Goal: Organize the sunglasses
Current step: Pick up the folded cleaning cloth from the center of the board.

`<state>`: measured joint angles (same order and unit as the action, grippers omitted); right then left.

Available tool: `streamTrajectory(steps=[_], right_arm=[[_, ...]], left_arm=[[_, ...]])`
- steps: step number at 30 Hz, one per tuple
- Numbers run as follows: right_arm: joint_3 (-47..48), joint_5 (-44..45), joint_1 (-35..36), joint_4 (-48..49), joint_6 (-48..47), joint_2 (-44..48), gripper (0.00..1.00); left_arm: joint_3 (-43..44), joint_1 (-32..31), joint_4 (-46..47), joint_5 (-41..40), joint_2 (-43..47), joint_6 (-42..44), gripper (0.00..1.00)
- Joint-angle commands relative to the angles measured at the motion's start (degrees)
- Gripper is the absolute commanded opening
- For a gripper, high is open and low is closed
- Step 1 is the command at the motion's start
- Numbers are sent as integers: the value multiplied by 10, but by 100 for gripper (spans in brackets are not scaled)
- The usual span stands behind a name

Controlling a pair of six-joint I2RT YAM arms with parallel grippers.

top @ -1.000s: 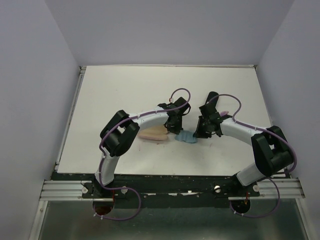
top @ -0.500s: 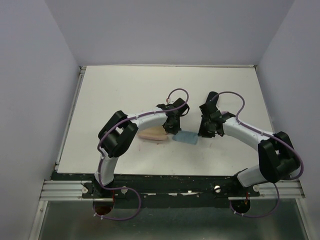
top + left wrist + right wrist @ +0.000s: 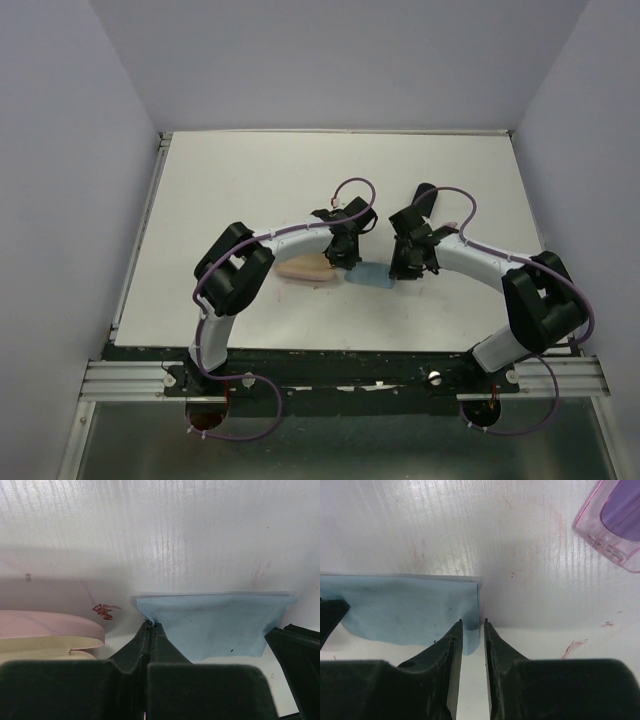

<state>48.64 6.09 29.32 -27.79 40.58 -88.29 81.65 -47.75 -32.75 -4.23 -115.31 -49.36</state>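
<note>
With your left gripper [image 3: 150,624] clamped on a corner of the blue cloth [image 3: 215,625] and your right gripper [image 3: 473,624] narrowly parted astride its opposite edge, lay it flat, clear of the pink-purple sunglasses [image 3: 615,520] lying nearby, beyond the right gripper.

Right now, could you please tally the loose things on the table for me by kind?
light blue cloth: 1
pink case: 1
pink-purple sunglasses: 1
black item: 1
Total: 4 in view; the arms may hide more.
</note>
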Motion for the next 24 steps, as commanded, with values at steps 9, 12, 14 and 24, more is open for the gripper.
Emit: streamTrajectory(steps=[9,12,14,24], right_arm=[[-1,-7,10,7,10,-38,32],[0,-6,12,8,10,-40,32],[4,1,17,4,12,-43,32],[15,67,40,-34,42,-70,21]], left_arm=[[-12,-3,-1,6,15,-9,0],[-14,-2,0,5,16,-12,0],[-14,-2,0,5,17,-13,0],[-20,-2,1,4,21,-16,0]])
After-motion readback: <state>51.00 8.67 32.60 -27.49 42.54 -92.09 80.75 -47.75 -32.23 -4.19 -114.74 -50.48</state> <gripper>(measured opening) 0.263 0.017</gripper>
